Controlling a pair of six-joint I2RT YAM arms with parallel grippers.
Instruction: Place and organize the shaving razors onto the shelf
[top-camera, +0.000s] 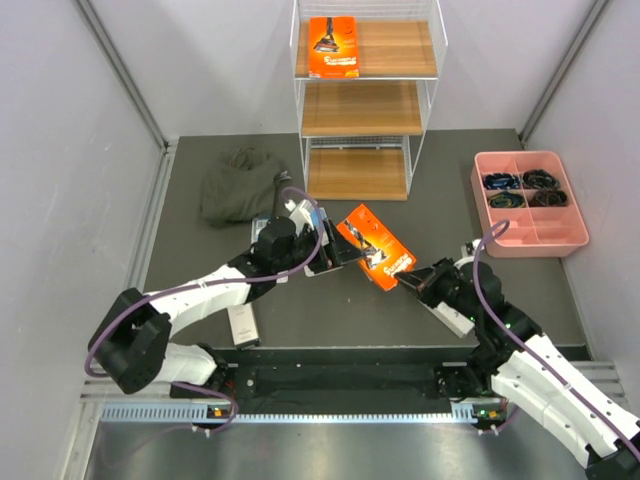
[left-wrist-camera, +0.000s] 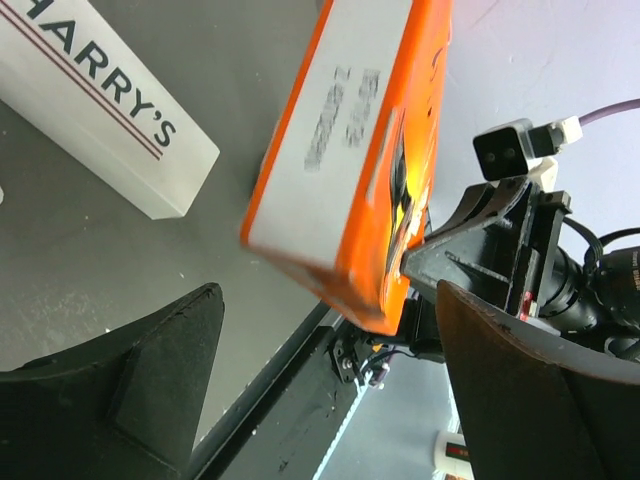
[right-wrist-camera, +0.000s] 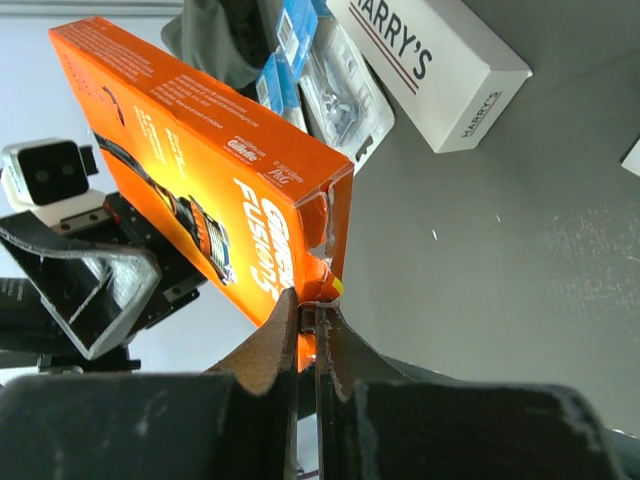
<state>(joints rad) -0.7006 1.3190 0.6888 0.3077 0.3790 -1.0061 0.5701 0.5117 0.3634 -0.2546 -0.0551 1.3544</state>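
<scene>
One flat orange razor box (top-camera: 333, 47) lies on the top tier of the white wire shelf (top-camera: 362, 108). A second orange box (top-camera: 374, 244) is held tilted above the table. My right gripper (top-camera: 406, 283) is shut on its near corner, as the right wrist view (right-wrist-camera: 308, 306) shows on the torn flap of that box (right-wrist-camera: 215, 180). My left gripper (top-camera: 343, 251) is open at the box's far-left end; in the left wrist view (left-wrist-camera: 327, 325) its fingers stand wide apart on either side of the box (left-wrist-camera: 350, 150). Blue-and-clear blister packs (right-wrist-camera: 325, 75) and a white box (right-wrist-camera: 440, 55) lie on the table.
A slim white box (top-camera: 242, 323) lies near the left arm and another (top-camera: 452, 316) lies under the right arm. A dark green cloth (top-camera: 238, 184) is left of the shelf. A pink compartmented tray (top-camera: 530, 236) with dark items stands at the right.
</scene>
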